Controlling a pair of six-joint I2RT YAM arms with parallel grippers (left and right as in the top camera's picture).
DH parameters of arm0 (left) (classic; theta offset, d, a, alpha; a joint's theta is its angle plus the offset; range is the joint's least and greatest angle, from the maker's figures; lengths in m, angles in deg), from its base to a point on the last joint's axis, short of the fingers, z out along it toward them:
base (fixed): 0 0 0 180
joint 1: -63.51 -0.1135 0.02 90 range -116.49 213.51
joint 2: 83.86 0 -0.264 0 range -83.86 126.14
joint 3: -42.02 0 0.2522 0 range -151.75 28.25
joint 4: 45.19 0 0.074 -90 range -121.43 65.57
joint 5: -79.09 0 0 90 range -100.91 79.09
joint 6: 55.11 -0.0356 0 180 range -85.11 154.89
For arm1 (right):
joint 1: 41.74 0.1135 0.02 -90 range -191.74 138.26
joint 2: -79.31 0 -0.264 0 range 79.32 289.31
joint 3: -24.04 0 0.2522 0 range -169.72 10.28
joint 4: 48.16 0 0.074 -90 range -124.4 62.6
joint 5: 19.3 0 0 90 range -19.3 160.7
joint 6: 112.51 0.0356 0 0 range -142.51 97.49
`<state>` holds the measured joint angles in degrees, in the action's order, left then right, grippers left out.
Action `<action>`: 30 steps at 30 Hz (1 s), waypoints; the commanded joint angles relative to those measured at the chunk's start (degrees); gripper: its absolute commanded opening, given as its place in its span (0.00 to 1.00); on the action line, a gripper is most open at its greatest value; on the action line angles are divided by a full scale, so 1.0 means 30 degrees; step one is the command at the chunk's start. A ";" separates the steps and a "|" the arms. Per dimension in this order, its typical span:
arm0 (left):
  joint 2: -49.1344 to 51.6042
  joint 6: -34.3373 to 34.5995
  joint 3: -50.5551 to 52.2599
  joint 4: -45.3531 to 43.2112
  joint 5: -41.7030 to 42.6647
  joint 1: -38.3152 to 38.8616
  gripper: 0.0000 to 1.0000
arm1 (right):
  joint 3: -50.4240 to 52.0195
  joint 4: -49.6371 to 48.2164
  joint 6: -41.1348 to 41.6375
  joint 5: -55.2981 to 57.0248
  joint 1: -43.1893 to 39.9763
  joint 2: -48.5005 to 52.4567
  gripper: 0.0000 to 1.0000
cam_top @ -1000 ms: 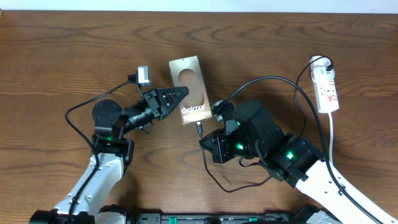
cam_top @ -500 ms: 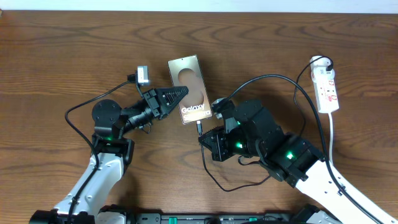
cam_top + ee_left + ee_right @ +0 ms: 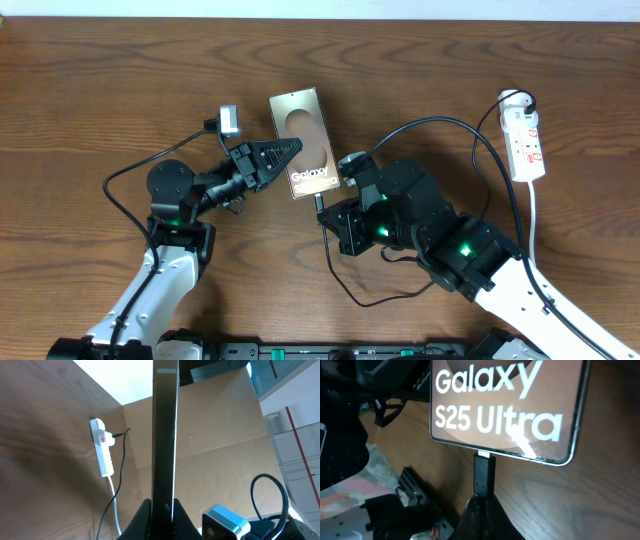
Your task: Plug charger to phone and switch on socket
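Observation:
The phone [image 3: 305, 145] is held up above the table with "Galaxy" lettering. My left gripper [image 3: 290, 150] is shut on its left edge; in the left wrist view the phone [image 3: 165, 430] shows edge-on between the fingers [image 3: 163, 510]. My right gripper [image 3: 322, 215] is shut on the charger plug [image 3: 484, 475], whose tip meets the phone's bottom edge [image 3: 505, 410] at the port. The black charger cable [image 3: 440, 128] loops to the white socket [image 3: 524, 145] at far right, also seen in the left wrist view [image 3: 102, 452].
The socket's thick white cord [image 3: 532, 225] runs down past my right arm. Slack charger cable [image 3: 370, 298] loops on the table below the right gripper. The wooden table [image 3: 100, 90] stretches to the left and back.
My right gripper has moved up and slightly left toward the phone, bringing the plug tip to its bottom edge. The left gripper and phone have stayed still.

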<state>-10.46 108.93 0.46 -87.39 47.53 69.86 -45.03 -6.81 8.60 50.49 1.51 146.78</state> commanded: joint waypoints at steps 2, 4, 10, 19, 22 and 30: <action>-0.0138 -0.0590 -0.0597 -0.0299 0.1326 0.0087 0.07 | -0.0066 -0.0903 -0.0393 0.2390 -0.0153 0.0022 0.01; -0.0138 -0.0590 -0.0597 -0.0299 0.1355 0.0087 0.07 | -0.0066 -0.1275 -0.0393 0.2616 -0.0153 0.0015 0.01; -0.0138 -0.0809 -0.0597 -0.0299 0.1348 0.0087 0.07 | -0.0066 -0.1545 -0.0393 0.2616 -0.0153 0.0015 0.01; -0.0138 -0.1129 -0.0597 -0.0299 0.0146 0.0087 0.07 | -0.0066 0.0714 -0.0321 0.0692 -0.0131 0.0015 0.41; -0.0138 -0.1552 -0.0597 -0.0291 0.0146 0.0087 0.07 | -0.0066 0.0918 -0.0321 0.0036 -0.0109 0.0022 0.43; -0.0138 -0.1683 -0.0597 -0.0291 -0.0240 0.0087 0.07 | -0.0058 0.0707 -0.0313 0.2310 0.0991 0.0022 0.19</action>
<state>-10.46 105.13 0.00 -87.32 47.22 70.05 -44.68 -4.32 7.97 53.99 3.02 146.78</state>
